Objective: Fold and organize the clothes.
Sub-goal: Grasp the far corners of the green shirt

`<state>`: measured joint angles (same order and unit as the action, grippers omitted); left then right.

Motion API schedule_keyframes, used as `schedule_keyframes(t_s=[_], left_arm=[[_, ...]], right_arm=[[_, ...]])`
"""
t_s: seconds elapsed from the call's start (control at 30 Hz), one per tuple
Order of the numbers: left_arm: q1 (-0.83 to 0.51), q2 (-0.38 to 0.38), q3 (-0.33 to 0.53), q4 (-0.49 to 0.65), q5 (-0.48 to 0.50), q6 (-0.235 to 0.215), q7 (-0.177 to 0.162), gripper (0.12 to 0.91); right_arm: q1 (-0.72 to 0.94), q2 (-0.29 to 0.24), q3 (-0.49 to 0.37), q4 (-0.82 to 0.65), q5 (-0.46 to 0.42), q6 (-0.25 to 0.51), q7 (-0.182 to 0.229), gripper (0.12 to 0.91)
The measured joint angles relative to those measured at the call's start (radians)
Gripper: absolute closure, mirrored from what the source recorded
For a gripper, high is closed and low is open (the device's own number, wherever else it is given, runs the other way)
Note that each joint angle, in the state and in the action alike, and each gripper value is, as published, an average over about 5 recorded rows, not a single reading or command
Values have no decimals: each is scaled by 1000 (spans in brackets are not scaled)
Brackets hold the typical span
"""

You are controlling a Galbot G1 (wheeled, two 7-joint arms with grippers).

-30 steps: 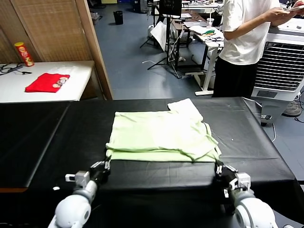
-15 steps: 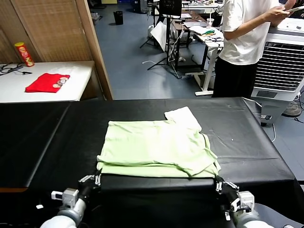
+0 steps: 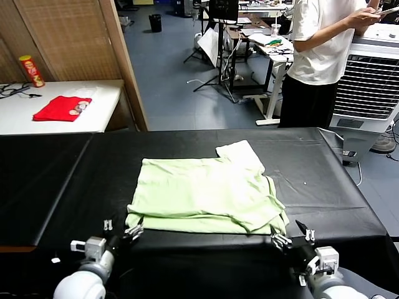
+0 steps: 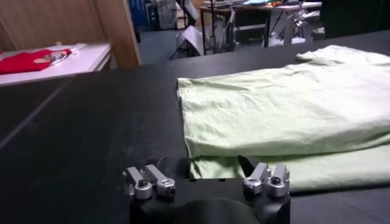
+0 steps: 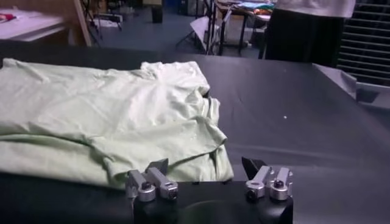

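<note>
The pale mint-green T-shirt (image 3: 202, 193) lies flat on the black table (image 3: 56, 180), folded into two layers, with one sleeve sticking out at its far right corner. My left gripper (image 3: 123, 228) stands open just off the shirt's near left corner, with nothing between its fingers. My right gripper (image 3: 290, 235) stands open just off the near right corner, also holding nothing. In the left wrist view the shirt's folded hem (image 4: 280, 109) lies right in front of the open left gripper (image 4: 204, 165). The right wrist view shows the shirt (image 5: 103, 109) just beyond the open right gripper (image 5: 205, 165).
A red folded garment (image 3: 61, 107) and a tall snack can (image 3: 31, 70) sit on a white side table (image 3: 103, 118) at the far left. A person (image 3: 324, 50) stands beyond the table's far right, beside an air cooler (image 3: 371, 81). A wooden screen (image 3: 75, 37) stands at the back left.
Both grippers, shut on the shirt's near corners a second ago, drew it toward the near edge, then opened and let go. The shirt now lies still.
</note>
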<state>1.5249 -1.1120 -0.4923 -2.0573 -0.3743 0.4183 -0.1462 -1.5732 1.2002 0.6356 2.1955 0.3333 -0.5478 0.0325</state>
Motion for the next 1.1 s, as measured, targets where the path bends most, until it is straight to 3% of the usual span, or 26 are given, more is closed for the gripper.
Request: schedule_keyframes(t_s=[0.6, 1.1], left_arm=[[-219, -6, 56, 108, -117, 20, -41, 232], [-576, 4, 164, 414, -236, 46, -51, 232]], right_arm=[[477, -110, -131, -375, 92, 46, -24, 227], [925, -69, -363, -814, 115, 9, 5, 227]])
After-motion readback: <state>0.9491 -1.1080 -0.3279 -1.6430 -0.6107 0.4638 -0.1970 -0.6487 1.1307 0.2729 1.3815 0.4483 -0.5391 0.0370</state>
